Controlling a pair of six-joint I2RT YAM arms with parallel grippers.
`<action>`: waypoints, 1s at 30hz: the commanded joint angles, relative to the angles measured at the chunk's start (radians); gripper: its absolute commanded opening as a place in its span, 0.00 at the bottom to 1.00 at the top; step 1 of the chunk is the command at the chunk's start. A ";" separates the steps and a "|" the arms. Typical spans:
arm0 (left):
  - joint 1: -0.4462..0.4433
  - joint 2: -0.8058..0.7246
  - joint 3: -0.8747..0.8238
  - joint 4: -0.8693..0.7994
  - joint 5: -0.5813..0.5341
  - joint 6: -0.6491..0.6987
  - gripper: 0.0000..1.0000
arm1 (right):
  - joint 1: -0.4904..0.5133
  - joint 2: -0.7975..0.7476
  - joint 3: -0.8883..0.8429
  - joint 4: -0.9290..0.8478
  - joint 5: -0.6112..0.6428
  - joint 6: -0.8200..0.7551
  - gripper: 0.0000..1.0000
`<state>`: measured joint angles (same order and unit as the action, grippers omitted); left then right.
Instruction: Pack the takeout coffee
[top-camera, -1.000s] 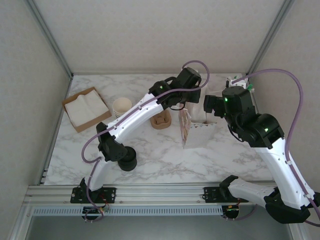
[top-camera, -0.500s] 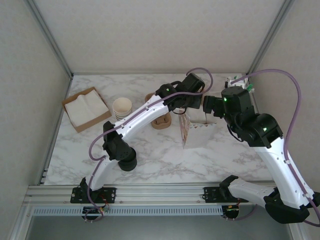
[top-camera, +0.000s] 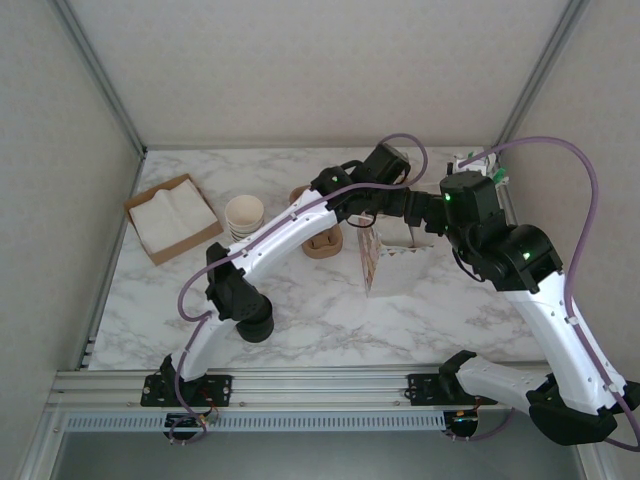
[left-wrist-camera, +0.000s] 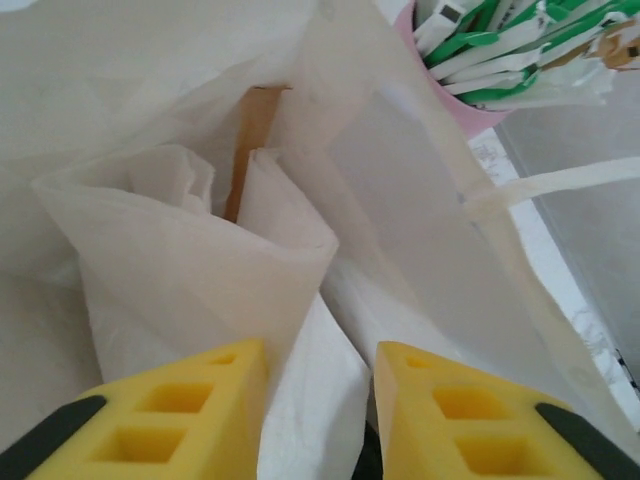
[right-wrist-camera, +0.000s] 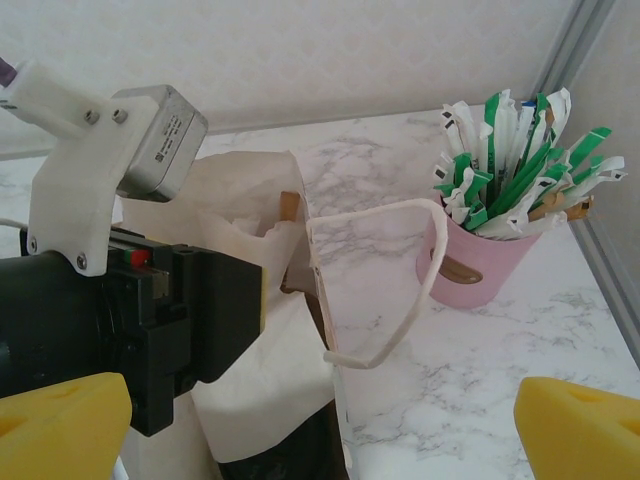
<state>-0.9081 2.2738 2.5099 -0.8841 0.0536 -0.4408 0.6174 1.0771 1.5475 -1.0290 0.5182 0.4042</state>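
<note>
No text, label, brand or number can be read on anything here.

Pale, seemingly textured walls (top-camera: 320, 70) enclose a marble table (top-camera: 320, 320).

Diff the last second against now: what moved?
The left gripper swung right to the mouth of the white bag. Its jaws stand apart with white paper between them. The right gripper edged slightly left, wide open. The cup stack and napkin box stayed put.
</note>
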 joint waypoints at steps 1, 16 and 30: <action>-0.003 -0.091 0.035 0.042 0.041 0.006 0.42 | -0.008 -0.006 0.009 0.002 -0.007 -0.009 0.99; -0.006 -0.349 -0.176 0.165 0.061 0.063 0.86 | -0.008 -0.127 -0.050 -0.054 -0.129 0.014 0.99; -0.005 -0.904 -0.885 0.486 -0.001 0.072 1.00 | -0.008 -0.281 -0.215 -0.081 -0.315 0.109 0.99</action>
<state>-0.9081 1.4521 1.7119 -0.4969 0.0635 -0.3801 0.6128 0.8188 1.3590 -1.0920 0.2687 0.4698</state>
